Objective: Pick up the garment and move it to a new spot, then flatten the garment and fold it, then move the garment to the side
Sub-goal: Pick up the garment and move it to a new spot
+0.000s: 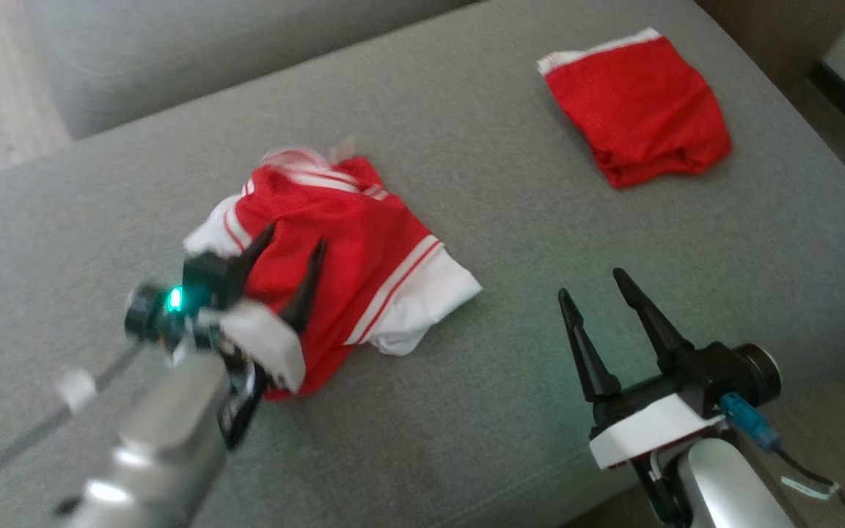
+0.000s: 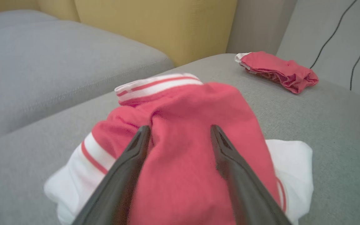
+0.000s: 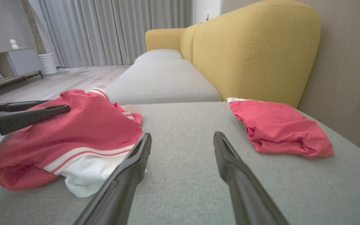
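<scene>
Nearest us, the left gripper (image 1: 295, 236) stands over the garment (image 1: 364, 242) with its jaws spread wide. Red cloth lies under and between them, and we find no pinch on it. The right gripper (image 1: 593, 283) hangs apart from the garment, near the front edge of the seat (image 1: 466, 411), jaws likewise wide and empty. The garment lies crumpled at mid-seat toward the left end, red body uppermost, with a striped band (image 1: 393, 282) and a white sleeve (image 1: 422, 308) spilling out on its right side. A second red piece (image 1: 639, 110) lies folded near the seat's far right corner, well apart. We judge the garment light, soft and limp: it will sag from any single hold, carry no shape of its own, and may drag on the seat's weave rather than slide. Layers are bunched, so a deep bite risks catching several at once. We recommend taking hold at an edge that reads clearly, the striped band or the sleeve's free margin, one gripper to each end, so that the cloth can be drawn flat. Flattening and folding are, in our judgement, not yet done.
</scene>
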You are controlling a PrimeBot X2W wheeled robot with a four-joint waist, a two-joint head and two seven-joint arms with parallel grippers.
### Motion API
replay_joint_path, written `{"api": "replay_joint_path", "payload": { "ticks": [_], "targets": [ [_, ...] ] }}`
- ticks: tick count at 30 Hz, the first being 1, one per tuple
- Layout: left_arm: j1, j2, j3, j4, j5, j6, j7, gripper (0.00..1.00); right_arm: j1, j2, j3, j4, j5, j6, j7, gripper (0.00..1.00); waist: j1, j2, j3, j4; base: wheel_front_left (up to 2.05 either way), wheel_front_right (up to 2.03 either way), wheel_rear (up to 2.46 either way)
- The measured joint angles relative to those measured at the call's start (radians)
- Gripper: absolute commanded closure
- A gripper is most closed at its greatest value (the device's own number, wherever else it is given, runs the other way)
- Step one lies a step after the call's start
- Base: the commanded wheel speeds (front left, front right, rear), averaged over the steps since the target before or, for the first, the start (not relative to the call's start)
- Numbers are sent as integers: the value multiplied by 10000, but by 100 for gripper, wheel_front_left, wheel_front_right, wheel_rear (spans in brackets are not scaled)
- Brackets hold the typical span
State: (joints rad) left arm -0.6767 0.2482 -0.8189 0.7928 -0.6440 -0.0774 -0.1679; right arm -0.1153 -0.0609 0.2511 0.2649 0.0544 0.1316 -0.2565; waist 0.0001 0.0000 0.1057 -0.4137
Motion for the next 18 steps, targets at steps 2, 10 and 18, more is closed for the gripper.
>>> {"api": "replay_joint_path", "payload": {
  "ticks": [2, 10, 18],
  "targets": [
    [544, -167, 196, 140, -67, 347, -594, 0, 8, 4, 12, 134, 2, -2, 0, 0, 1, 0, 164, -176, 0, 0, 0],
    [3319, -1091, 3133, -2788, 696, 1885, -815, 0, 455, 54, -895, 339, 0, -2, 0, 0, 0, 0, -67, 425, 0, 0, 0],
    [6926, -1475, 4640, -5862, 3588, 2531, -830, 0, 1815, 104, -1946, 161, -4, -2, 10, 0, -2, 0, -985, 2160, 0, 0, 0]
  ]
}}
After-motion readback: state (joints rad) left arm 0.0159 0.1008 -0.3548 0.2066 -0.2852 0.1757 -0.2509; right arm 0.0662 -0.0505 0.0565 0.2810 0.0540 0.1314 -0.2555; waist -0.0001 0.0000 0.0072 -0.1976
